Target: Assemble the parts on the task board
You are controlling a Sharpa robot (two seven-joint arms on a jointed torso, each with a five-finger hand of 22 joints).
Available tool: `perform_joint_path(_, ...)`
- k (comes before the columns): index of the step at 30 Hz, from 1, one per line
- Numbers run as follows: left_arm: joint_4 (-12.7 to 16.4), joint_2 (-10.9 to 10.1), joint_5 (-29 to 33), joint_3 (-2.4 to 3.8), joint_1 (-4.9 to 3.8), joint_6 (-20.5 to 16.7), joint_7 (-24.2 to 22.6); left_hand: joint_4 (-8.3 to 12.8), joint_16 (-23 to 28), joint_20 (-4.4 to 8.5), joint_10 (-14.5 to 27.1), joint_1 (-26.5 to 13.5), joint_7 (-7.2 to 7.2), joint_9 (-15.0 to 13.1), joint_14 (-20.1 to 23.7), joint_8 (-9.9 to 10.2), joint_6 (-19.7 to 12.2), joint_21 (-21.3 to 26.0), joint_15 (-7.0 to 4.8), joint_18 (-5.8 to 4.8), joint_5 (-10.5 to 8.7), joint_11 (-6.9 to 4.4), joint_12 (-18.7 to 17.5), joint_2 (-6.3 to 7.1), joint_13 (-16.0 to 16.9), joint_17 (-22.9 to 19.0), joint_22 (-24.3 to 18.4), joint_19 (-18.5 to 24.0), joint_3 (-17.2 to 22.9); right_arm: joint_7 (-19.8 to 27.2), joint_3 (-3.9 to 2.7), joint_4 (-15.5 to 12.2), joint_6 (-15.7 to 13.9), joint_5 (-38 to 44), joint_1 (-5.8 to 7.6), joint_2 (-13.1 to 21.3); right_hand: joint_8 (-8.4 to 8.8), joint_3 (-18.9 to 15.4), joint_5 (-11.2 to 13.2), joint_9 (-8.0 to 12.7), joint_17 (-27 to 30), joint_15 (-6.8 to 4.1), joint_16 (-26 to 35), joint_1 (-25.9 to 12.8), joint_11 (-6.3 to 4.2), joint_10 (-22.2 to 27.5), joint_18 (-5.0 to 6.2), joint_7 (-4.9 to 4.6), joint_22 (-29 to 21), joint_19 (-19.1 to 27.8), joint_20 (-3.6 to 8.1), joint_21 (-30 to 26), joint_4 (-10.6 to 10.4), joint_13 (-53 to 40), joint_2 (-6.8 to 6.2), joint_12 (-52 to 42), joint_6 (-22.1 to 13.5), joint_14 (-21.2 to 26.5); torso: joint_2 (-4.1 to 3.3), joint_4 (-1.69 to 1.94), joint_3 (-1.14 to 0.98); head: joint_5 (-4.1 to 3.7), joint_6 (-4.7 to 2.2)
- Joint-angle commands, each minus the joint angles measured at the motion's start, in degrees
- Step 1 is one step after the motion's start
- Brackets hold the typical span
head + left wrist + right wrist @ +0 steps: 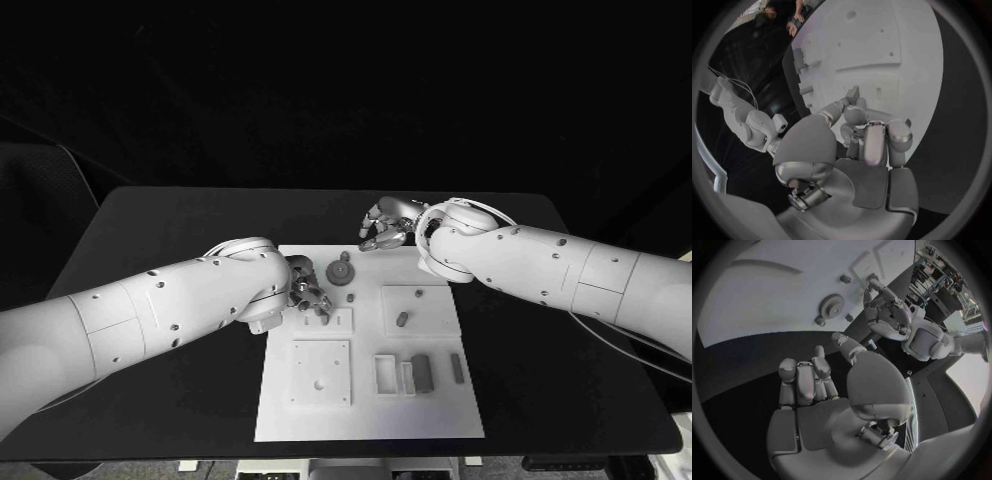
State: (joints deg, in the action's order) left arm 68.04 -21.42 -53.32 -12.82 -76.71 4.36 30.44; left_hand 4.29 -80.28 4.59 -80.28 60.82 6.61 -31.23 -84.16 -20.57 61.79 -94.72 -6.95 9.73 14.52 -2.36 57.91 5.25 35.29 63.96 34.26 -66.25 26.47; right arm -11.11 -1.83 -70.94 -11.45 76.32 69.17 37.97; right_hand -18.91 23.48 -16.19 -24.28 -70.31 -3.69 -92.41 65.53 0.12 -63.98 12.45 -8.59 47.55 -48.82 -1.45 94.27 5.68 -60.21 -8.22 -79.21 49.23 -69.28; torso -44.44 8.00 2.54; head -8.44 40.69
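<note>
The white task board (433,415) lies in the middle of the table, also seen as task board (879,45) and task board (754,300). A gear (340,272) (831,305) stands near its far edge. My left hand (304,291) (870,137) hovers over the board's far left part beside the gear, fingers curled in, with nothing visible in them. The left hand (891,315) has one finger stretched toward the board. My right hand (385,225) (811,385) hangs at the board's far edge with curled fingers and holds nothing.
Small dark parts (404,320) and a peg (418,293) sit on a square plate right of the left hand. Near the front stand a white frame (385,373), a dark block (421,370), a bar (456,368) and a square plate (320,372).
</note>
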Motion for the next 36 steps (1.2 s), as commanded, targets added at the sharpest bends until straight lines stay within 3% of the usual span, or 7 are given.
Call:
perform_joint_path(1,0.15,0.20,0.77,-0.17,0.33,0.96,-0.25,-1.37,-0.27,-0.29,0.26,-4.66,1.21,0.29,0.04,0.52,0.88,-6.33,-0.20,5.27,-0.49,0.03,0.37,1.03,-0.25,-0.36,-0.02,-0.21,-1.83,0.16,-0.02,-0.02,0.71,0.45,-0.01,0.00,-0.10,0.13,-0.33,0.06,0.12,-0.35,-0.25,-0.54,-0.16,-0.22,1.12,-0.81,-0.07,0.26,-0.04,0.13,-0.31,0.07,0.12,-0.06,0.45,0.17,-0.01,-0.05,0.00,0.02,0.00)
perform_joint_path(9,0.05,0.25,0.77,-0.16,0.33,0.50,-0.41,-3.58,-0.40,-0.22,0.38,-8.93,1.21,0.58,0.16,0.99,0.94,-6.09,-0.23,5.27,-0.70,-0.01,0.49,0.42,-0.57,-0.83,-0.11,-0.14,-3.43,0.08,-0.02,0.09,0.89,0.45,-0.01,-0.10,-0.10,0.13,-0.34,0.06,0.00,-0.35,-0.31,-0.58,-0.16,-0.22,1.11,-0.81,-0.07,0.26,-0.04,0.13,-0.33,0.07,0.12,-0.07,0.45,0.04,0.00,-0.01,-0.03,0.09,-0.11)
perform_joint_path(19,0.10,0.40,0.55,-0.16,0.33,0.55,-0.31,-3.89,-0.44,-0.19,0.40,-9.54,1.17,0.58,0.17,0.97,1.10,-6.07,-0.25,5.27,-0.83,-0.03,0.52,0.46,-0.62,-0.90,-0.11,-0.12,-3.67,0.08,-0.02,0.12,0.96,0.45,-0.01,-0.12,-0.09,0.14,-0.34,0.06,-0.03,-0.35,-0.32,-0.63,-0.16,-0.23,1.11,-0.81,-0.07,0.26,-0.04,0.14,-0.36,0.08,0.12,-0.07,0.45,0.01,0.00,-0.03,-0.04,0.05,-0.08)
perform_joint_path(25,-0.04,0.47,-0.23,-0.16,0.33,0.23,-0.45,-3.14,-0.63,-0.04,0.27,-8.83,0.93,0.38,0.07,0.55,1.99,-6.14,-0.32,5.27,-0.82,-0.18,0.72,0.52,-0.62,-0.95,-0.06,-0.19,-3.48,0.07,-0.02,0.12,0.97,0.45,-0.01,-0.10,-0.09,0.14,-0.35,0.06,0.01,-0.35,-0.31,-0.65,-0.16,-0.23,1.11,-0.81,-0.07,0.25,-0.04,0.14,-0.37,0.08,0.11,-0.08,0.45,0.05,-0.02,-0.05,-0.01,0.00,-0.05)
perform_joint_path(30,0.16,0.75,-1.56,-0.16,0.33,0.65,-0.49,0.27,-1.14,0.27,0.09,-5.75,0.67,0.10,-0.08,0.15,3.16,-6.34,-0.38,5.27,-1.84,-0.37,1.15,1.71,-0.73,-1.18,0.09,-0.40,-3.18,0.08,-0.02,0.07,0.97,0.45,-0.01,-0.16,-0.09,0.14,-0.35,0.06,0.03,-0.35,-0.31,-0.67,-0.16,-0.23,1.11,-0.81,-0.07,0.25,-0.04,0.14,-0.38,0.08,0.11,-0.08,0.45,0.06,-0.03,-0.05,-0.03,-0.09,0.06)
perform_joint_path(36,-0.11,0.95,-3.49,-0.16,0.33,0.56,-0.17,1.40,-1.45,0.32,-0.13,-4.69,0.49,-0.11,-0.22,-0.21,3.98,-6.48,-0.40,5.27,-2.33,-0.42,1.41,2.40,-0.74,-1.21,0.19,-0.55,-3.33,0.06,-0.02,0.07,0.98,0.45,-0.01,-0.16,-0.09,0.14,-0.35,0.07,-0.03,-0.35,-0.34,-0.69,-0.16,-0.24,1.11,-0.81,-0.07,0.25,-0.04,0.15,-0.39,0.08,0.11,-0.08,0.45,-0.01,0.02,-0.01,-0.03,-0.18,0.20)
